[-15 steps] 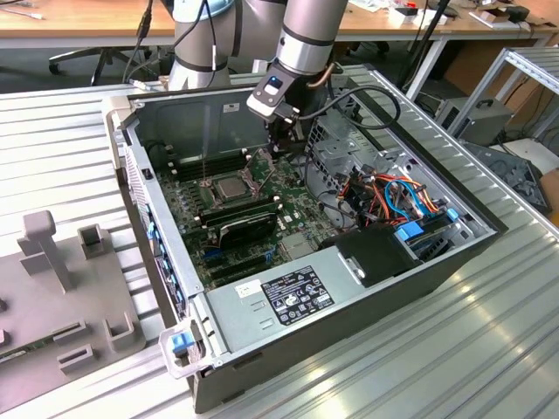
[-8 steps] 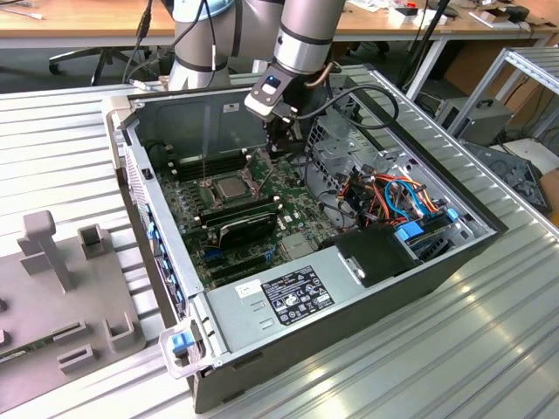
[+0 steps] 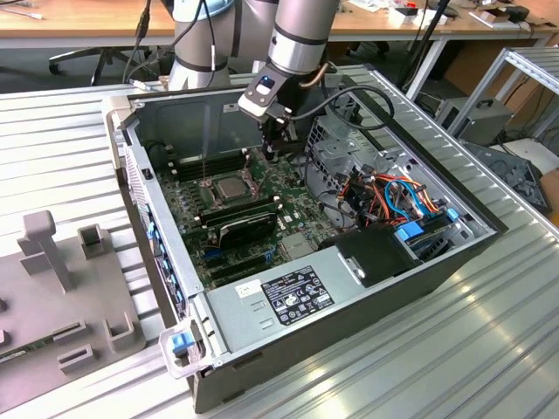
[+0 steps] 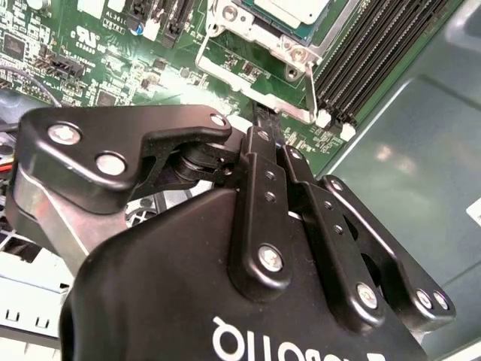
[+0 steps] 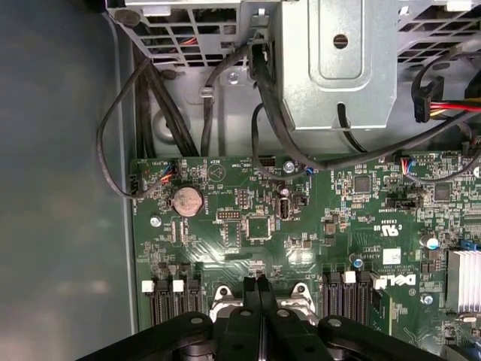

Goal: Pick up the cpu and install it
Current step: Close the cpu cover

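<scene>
The cpu [image 3: 231, 186] is a small silver-grey square lying flat in its socket on the green motherboard [image 3: 288, 205], inside the open computer case. A corner of the cpu [image 4: 291, 7] also shows in the second wrist view, ringed by the metal socket frame [image 4: 252, 56]. My gripper [image 3: 272, 157] hangs above the board, toward the exterior view's right of the socket and apart from the cpu. In both wrist views its black fingers [image 5: 257, 284] are pressed together with nothing between them. The fingertips [image 4: 261, 114] point down at the board just beside the socket frame.
Empty black memory slots [image 3: 247, 229] lie beside the socket. A grey drive cage [image 3: 336, 144] and bundled cables [image 3: 384, 196] fill the case toward the exterior view's right. The power supply [image 3: 288, 295] sits at the front. A grey fixture [image 3: 52, 297] rests on the table outside the case wall [image 3: 148, 218].
</scene>
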